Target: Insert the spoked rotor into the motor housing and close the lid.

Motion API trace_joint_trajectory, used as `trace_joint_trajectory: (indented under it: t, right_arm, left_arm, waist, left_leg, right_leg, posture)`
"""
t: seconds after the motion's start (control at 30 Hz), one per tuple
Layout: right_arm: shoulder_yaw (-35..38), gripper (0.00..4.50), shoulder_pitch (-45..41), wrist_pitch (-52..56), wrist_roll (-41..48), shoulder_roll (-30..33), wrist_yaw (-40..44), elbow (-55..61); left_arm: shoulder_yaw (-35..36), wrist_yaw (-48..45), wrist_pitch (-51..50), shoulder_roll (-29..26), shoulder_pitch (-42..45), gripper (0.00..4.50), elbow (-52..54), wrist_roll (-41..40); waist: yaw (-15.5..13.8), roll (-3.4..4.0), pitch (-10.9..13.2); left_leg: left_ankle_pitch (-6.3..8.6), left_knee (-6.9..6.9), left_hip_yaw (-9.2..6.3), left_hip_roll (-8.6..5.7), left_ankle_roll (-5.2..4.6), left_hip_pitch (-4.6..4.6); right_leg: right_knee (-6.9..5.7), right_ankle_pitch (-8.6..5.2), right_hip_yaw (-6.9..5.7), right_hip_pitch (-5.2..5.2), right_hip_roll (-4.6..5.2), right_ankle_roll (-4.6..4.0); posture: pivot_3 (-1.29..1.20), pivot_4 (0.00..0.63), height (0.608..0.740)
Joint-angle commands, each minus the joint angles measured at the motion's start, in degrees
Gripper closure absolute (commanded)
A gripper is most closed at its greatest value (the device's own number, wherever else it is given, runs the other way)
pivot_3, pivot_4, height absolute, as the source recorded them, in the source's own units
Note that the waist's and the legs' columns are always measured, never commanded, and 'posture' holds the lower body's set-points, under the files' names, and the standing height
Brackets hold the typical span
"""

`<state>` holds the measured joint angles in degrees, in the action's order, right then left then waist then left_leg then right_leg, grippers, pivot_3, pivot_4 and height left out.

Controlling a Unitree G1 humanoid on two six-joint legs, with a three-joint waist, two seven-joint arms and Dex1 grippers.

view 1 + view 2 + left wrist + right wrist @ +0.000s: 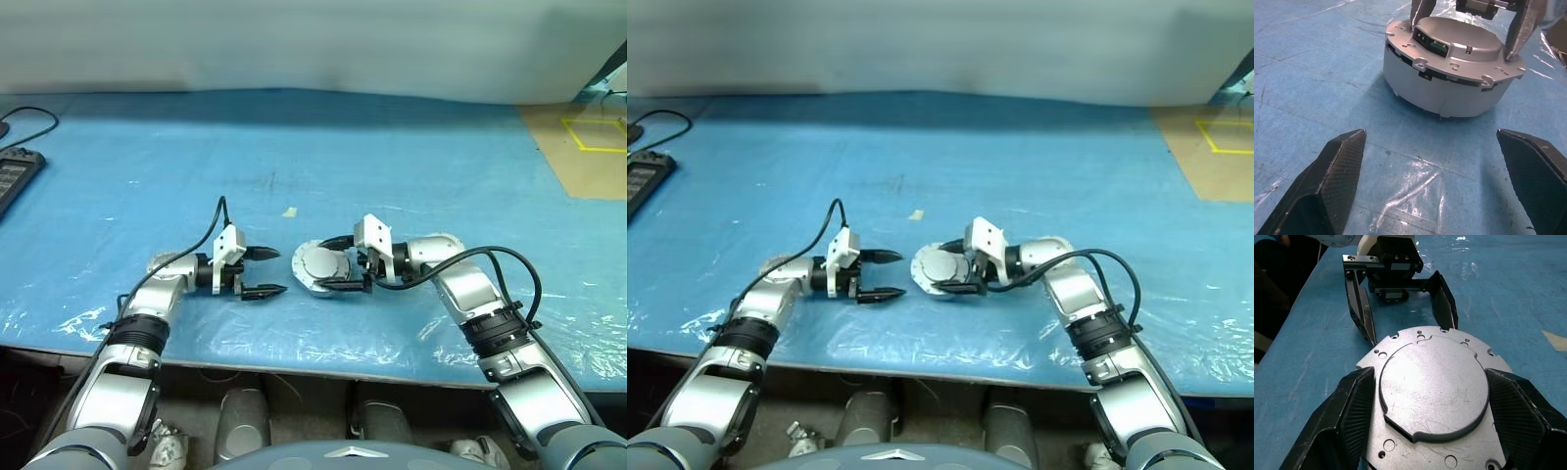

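Right gripper [1425,421] straddles the lid [1432,391] seated on the housing [1442,95], fingers apart either side, while beside the housing the left gripper [263,272] waits open, facing it.

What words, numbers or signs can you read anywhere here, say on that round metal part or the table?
None can be read.
The lid on the motor housing: bare grey metal with screw holes, no lettering.
The dark device at the table's edge: any markings are too small to read.
Yellow tape lines on the table's brown patch: a plain outline, not text.
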<state>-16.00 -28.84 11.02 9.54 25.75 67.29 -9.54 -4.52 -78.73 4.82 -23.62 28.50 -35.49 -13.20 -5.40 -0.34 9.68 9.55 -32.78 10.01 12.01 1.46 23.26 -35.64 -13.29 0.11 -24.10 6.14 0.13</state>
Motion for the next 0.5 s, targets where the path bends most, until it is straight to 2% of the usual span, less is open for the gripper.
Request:
trace_joint_trajectory:
  t: [0.03, 0.5]
  right_arm:
    - [0.52, 0.63, -0.39, 0.14, 0.08, 0.5, -0.06, -0.42]
    - [2.0, 0.63, -2.31, 3.45, 2.28, 1.7, 0.87, 0.81]
  left_arm:
    - [0.18, -0.2, 0.58, -0.28, 0.31, 0.0, 0.25, -0.28]
    - [0.19, 0.13, 0.27, -0.22, -0.43, 0.0, 1.12, -0.45]
  waist:
    - [0.0, 0.0, 0.0]
    - [-0.01, 0.0, 0.0]
  left_leg:
    - [0.01, 0.0, 0.0, 0.0, -0.01, 0.0]
    - [0.02, -0.03, 0.0, 0.0, -0.04, 0.0]
  right_leg:
    - [0.0, 0.0, 0.0, 0.0, 0.0, 0.0]
    - [-0.01, 0.0, 0.0, 0.01, 0.0, 0.0]
  posture:
    - [0.0, 0.15, 0.74]
    - [0.0, 0.15, 0.74]
